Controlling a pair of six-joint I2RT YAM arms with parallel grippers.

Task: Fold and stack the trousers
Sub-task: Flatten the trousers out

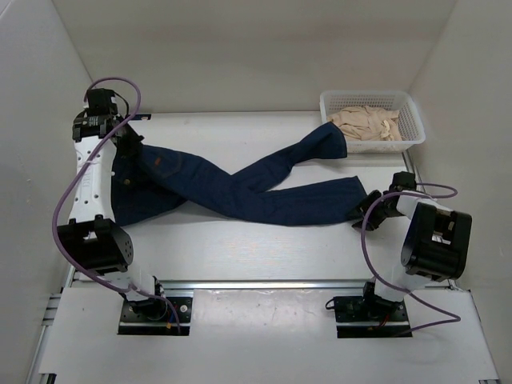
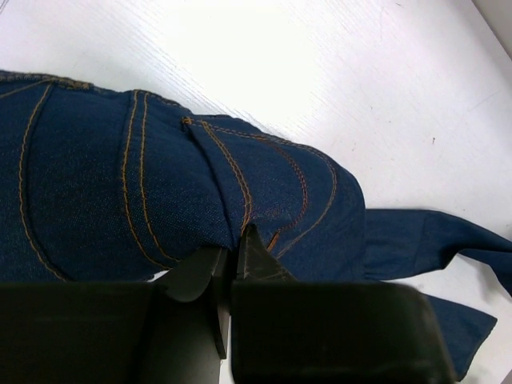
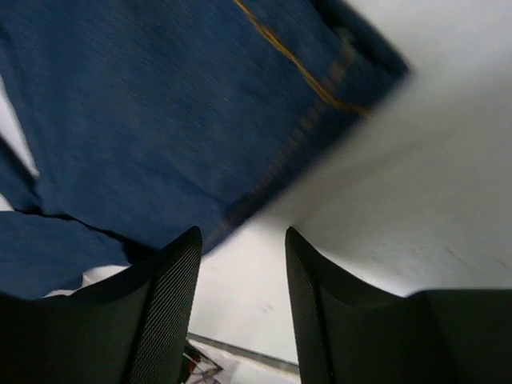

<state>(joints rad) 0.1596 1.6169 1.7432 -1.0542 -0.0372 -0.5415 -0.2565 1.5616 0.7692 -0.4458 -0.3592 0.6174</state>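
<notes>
Left gripper [image 2: 234,254] pinches the jeans' [image 1: 240,188] waist; right gripper [image 3: 240,244] gapes empty beside a hem [image 1: 350,200] it must grab for folding.

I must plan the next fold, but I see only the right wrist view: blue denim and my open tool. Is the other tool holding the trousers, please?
Observer: Yes. The left tool is shut on the trousers at the waistband end, on the far left of the table.
Operator: Thank you. How do the legs lie?
Observer: They cross each other in the middle. The far leg ends right beside the white basket. I cannot tell if it touches it.
Operator: Is there something in this basket?
Observer: Yes, a beige cloth lies crumpled inside it.
</notes>
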